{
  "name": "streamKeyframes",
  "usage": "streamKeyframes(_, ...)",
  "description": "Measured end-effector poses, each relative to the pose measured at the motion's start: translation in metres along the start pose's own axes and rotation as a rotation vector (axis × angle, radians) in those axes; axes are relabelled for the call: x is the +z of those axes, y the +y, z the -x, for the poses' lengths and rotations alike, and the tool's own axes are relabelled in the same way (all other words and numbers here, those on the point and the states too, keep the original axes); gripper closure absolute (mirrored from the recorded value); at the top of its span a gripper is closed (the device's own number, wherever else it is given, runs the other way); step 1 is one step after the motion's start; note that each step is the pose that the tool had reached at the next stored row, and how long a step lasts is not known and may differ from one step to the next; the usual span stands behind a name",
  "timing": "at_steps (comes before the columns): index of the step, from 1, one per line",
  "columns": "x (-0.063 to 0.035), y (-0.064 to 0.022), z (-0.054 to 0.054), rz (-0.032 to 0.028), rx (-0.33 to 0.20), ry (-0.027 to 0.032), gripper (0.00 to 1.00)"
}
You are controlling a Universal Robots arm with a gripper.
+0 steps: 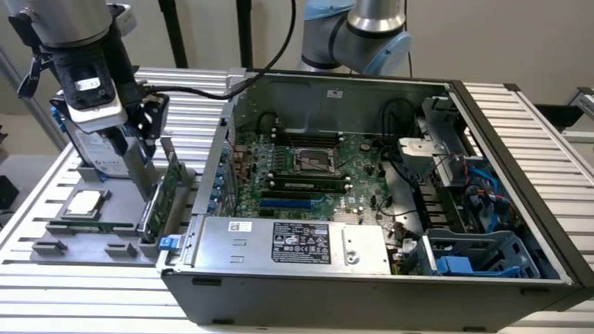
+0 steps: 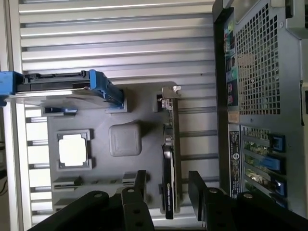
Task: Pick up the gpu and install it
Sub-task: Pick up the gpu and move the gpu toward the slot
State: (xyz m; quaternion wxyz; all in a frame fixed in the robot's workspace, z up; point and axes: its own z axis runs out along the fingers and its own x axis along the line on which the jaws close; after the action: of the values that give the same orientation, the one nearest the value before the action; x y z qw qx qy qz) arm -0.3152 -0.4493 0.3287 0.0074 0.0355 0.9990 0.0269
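The gpu [image 1: 158, 200] stands on edge in a slot of the grey holder tray [image 1: 55, 243], at the exterior view's left, just outside the open computer case [image 1: 371, 278]. In the wrist view the gpu [image 2: 169, 159] is a thin card seen edge-on, with a metal bracket at its far end. My gripper [image 1: 141, 182] hangs right above it. Its two dark fingers [image 2: 140, 185] straddle the card, one on each side, with a gap between each finger and the card. The gripper [image 2: 168, 182] is open and holds nothing.
The tray also holds a silver processor [image 2: 73, 149], a hard drive with blue rails [image 2: 62, 89] and a narrow memory stick [image 1: 88, 227]. Inside the case lie the motherboard [image 1: 307, 163] and a blue expansion slot [image 1: 292, 204]. The case's rear wall [image 2: 255, 72] stands close beside the card.
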Motion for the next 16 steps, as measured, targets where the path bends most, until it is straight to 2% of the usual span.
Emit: streamKeyframes(16,0.0290,-0.0014,0.002,0.0000,0.000,0.0000,0.00)
